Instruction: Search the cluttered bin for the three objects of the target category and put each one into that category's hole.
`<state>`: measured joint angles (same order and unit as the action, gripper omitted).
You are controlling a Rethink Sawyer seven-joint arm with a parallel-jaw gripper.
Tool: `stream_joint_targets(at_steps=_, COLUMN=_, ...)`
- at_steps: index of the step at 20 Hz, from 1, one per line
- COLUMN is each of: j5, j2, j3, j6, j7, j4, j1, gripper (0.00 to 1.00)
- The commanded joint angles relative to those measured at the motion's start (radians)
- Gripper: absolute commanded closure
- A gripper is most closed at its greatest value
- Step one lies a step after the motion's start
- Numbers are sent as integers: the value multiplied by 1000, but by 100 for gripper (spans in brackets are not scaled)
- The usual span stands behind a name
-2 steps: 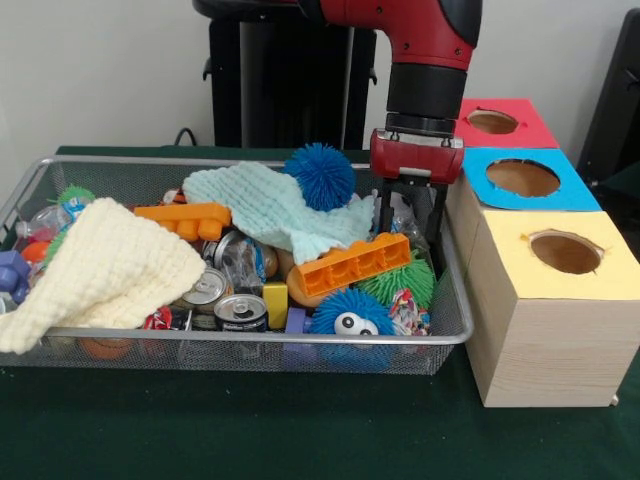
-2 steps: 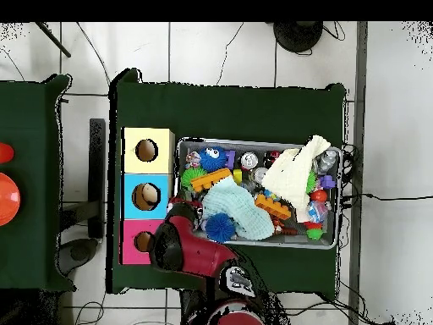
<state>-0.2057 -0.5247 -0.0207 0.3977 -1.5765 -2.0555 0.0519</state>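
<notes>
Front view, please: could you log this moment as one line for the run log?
gripper: open, lowered into wire bin | beside orange block | holding: nothing visible | holes in boxes: no object seen

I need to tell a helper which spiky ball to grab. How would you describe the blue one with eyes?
Start at the wire mesh bin and follow its front wall toward the coloured boxes. The blue spiky ball with eyes sits against that wall, below the long orange block. Its googly eyes set it apart from the plain blue spiky ball farther back.
</notes>
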Motion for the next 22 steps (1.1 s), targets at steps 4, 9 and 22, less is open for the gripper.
stream_joint_targets(at_steps=4, j5=-44, j2=32, j3=-42, j6=-142, j7=-103, j4=157, j1=-17, gripper=0)
stream_joint_targets(at_steps=9, j5=-25, j2=34, j3=-40, j6=-142, j7=-118, j4=165, j1=-15, gripper=0)
stream_joint_targets(at_steps=22, j5=-55, j2=17, j3=-75, j6=-252, j7=-109, j4=189, j1=-52, gripper=100)
